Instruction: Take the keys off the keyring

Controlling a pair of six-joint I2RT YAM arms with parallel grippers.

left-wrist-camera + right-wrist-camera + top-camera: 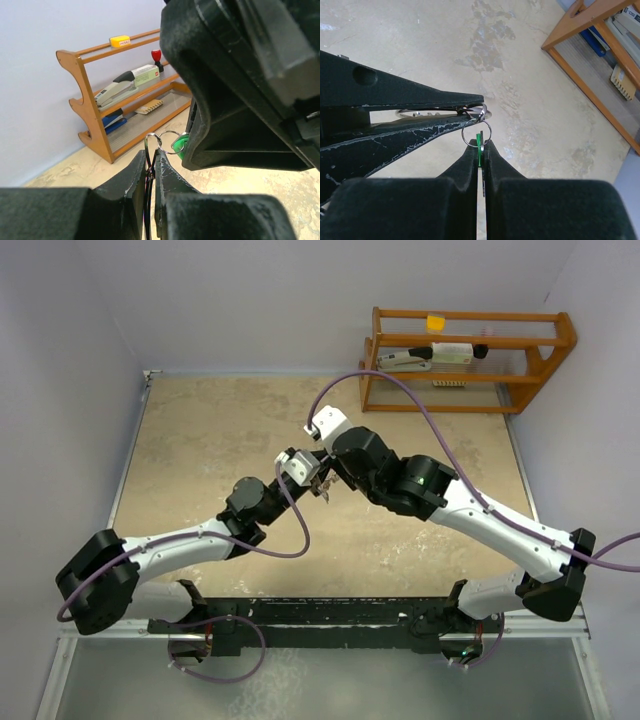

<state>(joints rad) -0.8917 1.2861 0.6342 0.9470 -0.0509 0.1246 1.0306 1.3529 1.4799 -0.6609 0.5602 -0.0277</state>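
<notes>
Above the counter (pixel 200 440), the left pincer (pixel 476 107) clamps the keyring (pixel 420 113) flat between its fingers. The right pincer (pixel 481 148) pinches the green key (pixel 479 141) just beside it, tips nearly touching, crosswise to each other.

surface: beige mottled table (pixel 200 440); on it: wooden rack (pixel 510 341), far-right corner

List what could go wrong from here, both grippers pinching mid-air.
1. The right gripper pinches only the green key by its thin edge; a pull could slip it.
2. The left gripper has a narrow bite at the keyring; it could twist free.
3. All is held above the table; any slip drops it.
</notes>
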